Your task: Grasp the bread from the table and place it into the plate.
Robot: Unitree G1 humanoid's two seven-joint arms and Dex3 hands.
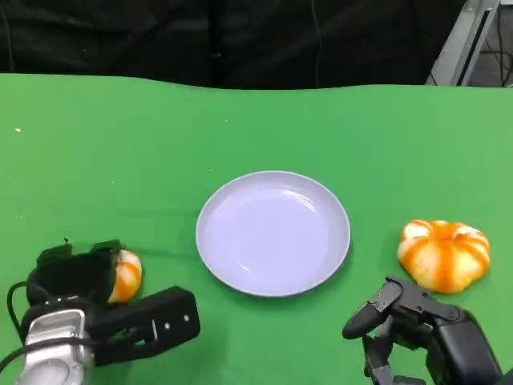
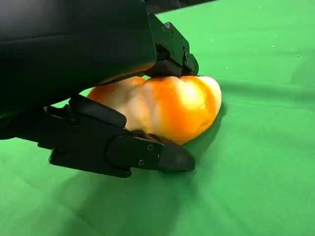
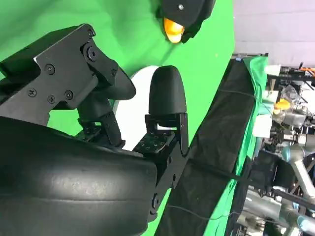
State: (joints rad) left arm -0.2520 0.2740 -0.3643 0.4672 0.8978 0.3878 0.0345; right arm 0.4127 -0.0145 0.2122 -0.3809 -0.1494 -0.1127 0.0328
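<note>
Nearest, at near left of green tabletop [image 1: 96, 144]: left hand [image 1: 96, 301] open around a small orange-and-white bread [image 1: 126, 275], bread resting on the cloth, fingers above and below it in left wrist view, one black finger [image 2: 147, 152] lying along the cloth under the bread's near edge, another on top. Same bread seen in right wrist view [image 3: 173, 29] w/ the left hand over it. At near right: right hand [image 1: 409, 329] holding nothing, fingers curled in & nearly closed, hovering just near of a second, larger bread [image 1: 444, 254], not touching it as far as head view shows. Second bread: round, orange w/ white stripes, sitting on tabletop at right, well apart from the first. Centre, a bit farther: pale lavender plate [image 1: 273, 233], round, nothing in it, between the two breads, just right of left hand. Plate's white rim also visible past the right hand's fingers in right wrist view [image 3: 130, 113]. Far edge: black curtain [image 1: 240, 40] behind the tabletop.
</note>
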